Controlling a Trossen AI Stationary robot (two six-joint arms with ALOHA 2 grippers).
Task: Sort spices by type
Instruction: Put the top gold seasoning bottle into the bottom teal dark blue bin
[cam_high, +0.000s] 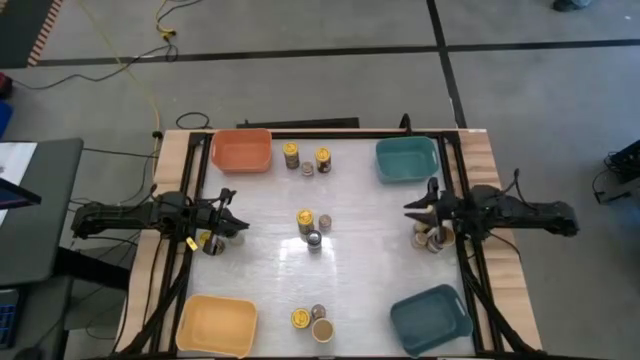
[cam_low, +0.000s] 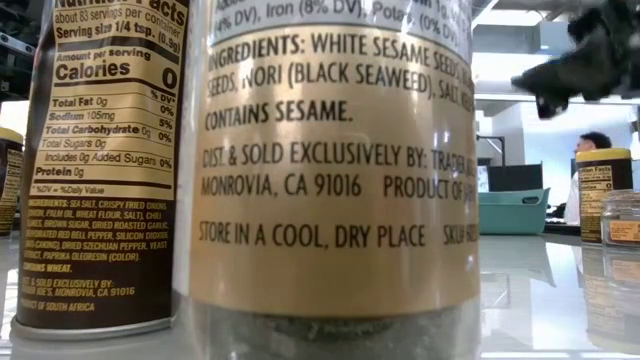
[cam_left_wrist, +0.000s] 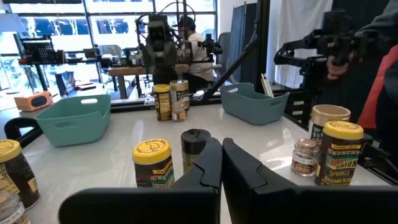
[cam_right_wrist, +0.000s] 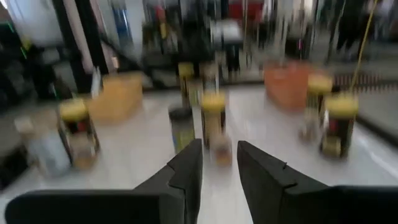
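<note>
The spices stand upright on their bases in small groups on the white table (cam_high: 370, 260): three jars at the far middle (cam_high: 307, 160), three in the centre (cam_high: 313, 228), three at the near middle (cam_high: 312, 321), some beside my left gripper (cam_high: 212, 242), and a few beside my right gripper (cam_high: 431, 238). My left gripper (cam_high: 238, 222) is at the left edge, level and shut, holding nothing. My right gripper (cam_high: 410, 208) is at the right edge, level, with a narrow gap between its fingers (cam_right_wrist: 221, 167) and nothing in it. A tan-labelled jar (cam_low: 330, 180) and a dark jar (cam_low: 100, 170) fill the low view.
Four bins sit at the table's corners: orange (cam_high: 240, 150) far left, teal (cam_high: 407, 158) far right, yellow (cam_high: 215, 322) near left, dark teal (cam_high: 430, 315) near right. A person's sleeve (cam_left_wrist: 379, 74) shows beyond the table in the left wrist view.
</note>
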